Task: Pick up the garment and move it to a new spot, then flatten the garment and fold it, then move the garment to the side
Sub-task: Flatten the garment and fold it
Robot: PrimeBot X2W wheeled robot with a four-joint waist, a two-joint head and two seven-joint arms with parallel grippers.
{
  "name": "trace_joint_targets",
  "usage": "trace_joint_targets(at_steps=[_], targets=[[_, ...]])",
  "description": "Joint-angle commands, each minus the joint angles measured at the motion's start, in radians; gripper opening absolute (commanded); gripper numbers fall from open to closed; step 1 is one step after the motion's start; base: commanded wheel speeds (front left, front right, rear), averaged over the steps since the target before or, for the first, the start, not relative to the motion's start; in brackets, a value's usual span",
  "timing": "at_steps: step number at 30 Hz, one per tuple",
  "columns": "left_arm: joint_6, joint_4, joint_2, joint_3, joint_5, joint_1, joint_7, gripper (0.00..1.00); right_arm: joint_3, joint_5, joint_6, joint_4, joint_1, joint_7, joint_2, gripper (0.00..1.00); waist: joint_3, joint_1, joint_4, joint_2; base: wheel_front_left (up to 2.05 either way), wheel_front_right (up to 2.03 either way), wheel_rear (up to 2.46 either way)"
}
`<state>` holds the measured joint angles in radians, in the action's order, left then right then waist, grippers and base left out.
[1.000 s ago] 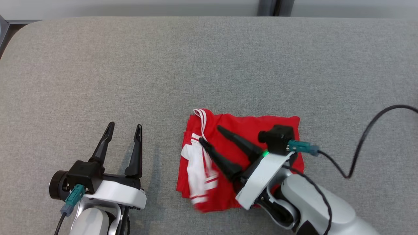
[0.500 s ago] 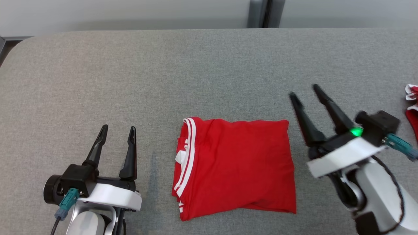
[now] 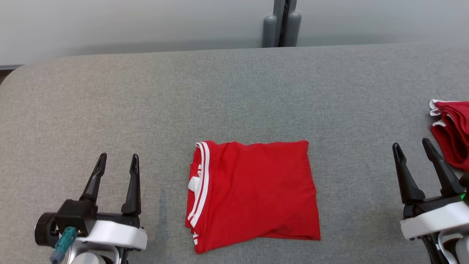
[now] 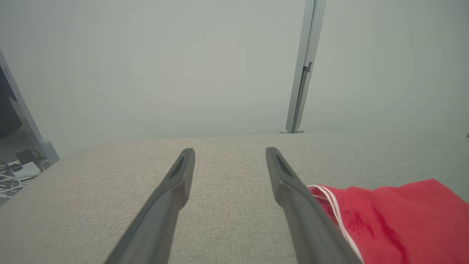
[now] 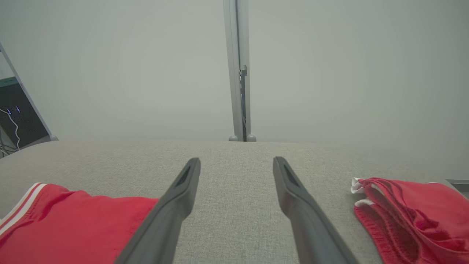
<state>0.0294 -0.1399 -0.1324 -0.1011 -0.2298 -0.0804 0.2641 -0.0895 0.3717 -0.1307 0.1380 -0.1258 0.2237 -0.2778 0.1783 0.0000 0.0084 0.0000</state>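
The garment (image 3: 253, 192) is red with white stripes along its left edge, folded into a flat rectangle near the front middle of the grey padded table (image 3: 234, 95). Its striped edge (image 4: 331, 201) lies just right of my left fingers, and its right part (image 5: 73, 223) lies left of my right fingers. My left gripper (image 3: 118, 162) (image 4: 230, 156) rests at the lower left, open and empty, apart from the cloth. At the lower right my right gripper (image 3: 413, 146) (image 5: 237, 164) stands open and empty, well clear of the garment.
A second red garment (image 3: 452, 134) (image 5: 410, 216) with white trim lies bunched at the table's right edge, just right of my right gripper. A grey post (image 3: 280, 24) stands behind the table against a pale wall.
My right gripper has lifted off the garment and swung right to the lower right corner. The garment now lies folded flat with its stripes at the left. The camera has tilted up.
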Motion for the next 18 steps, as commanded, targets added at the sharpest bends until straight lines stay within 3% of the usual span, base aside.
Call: trace_joint_targets(at_steps=[1,18], targets=[[0.007,0.004,-0.007,0.003,0.008,0.014,0.000,1.00,0.012,-0.010,0.000,-0.020,0.020,-0.011,0.005,1.00,-0.012,0.0000,-0.006,0.0000,0.00,0.00,0.00],[0.037,0.057,-0.026,-0.012,0.008,0.133,-0.035,1.00,0.087,-0.057,0.000,-0.151,0.182,-0.107,0.040,1.00,-0.134,0.0000,-0.017,0.0000,0.00,0.00,0.00]])
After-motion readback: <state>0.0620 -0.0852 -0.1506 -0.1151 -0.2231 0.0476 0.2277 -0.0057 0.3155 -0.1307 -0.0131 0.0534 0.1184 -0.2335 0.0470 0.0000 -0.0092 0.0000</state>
